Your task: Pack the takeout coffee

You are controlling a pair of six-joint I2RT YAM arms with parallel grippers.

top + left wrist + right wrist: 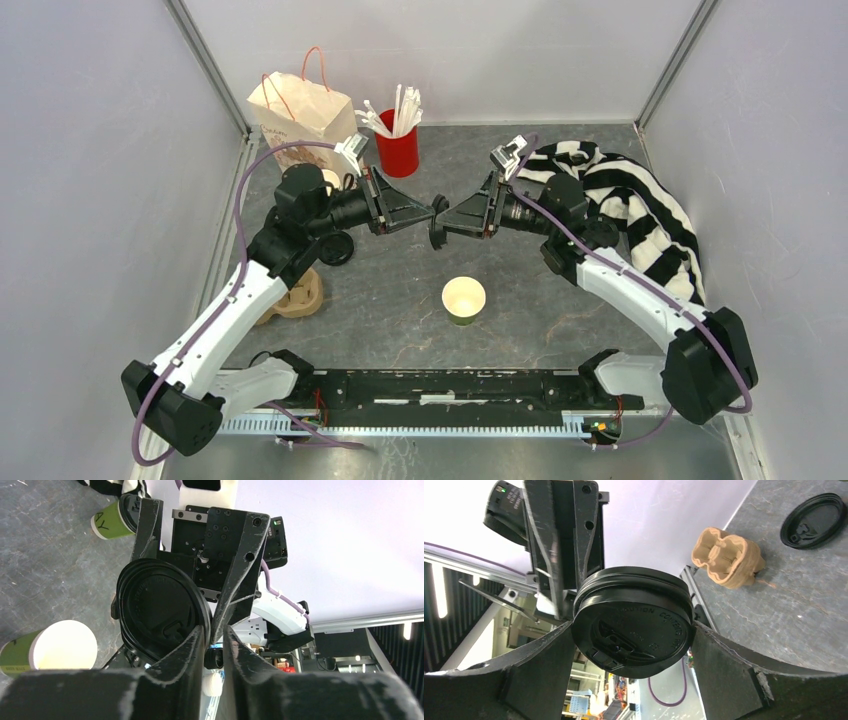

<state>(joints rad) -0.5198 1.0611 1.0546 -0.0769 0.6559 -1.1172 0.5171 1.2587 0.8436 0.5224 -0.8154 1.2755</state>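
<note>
Lid, black, gripped in mid-air over the table centre between the wide-set right gripper fingers, left gripper parted to a slit just beside its rim, lidless green cup upright just nearer.

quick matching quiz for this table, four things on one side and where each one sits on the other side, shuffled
Things
1. open green cup
2. red cup of white sticks
3. striped cloth
4. cardboard cup carrier

Places
a. back of the table, beside the paper bag
b. left side, partly hidden in the top view
c. heaped along the right side
d. upright in the middle, nearer the arm bases

Pairs: 1-d, 2-a, 3-c, 4-b
</note>
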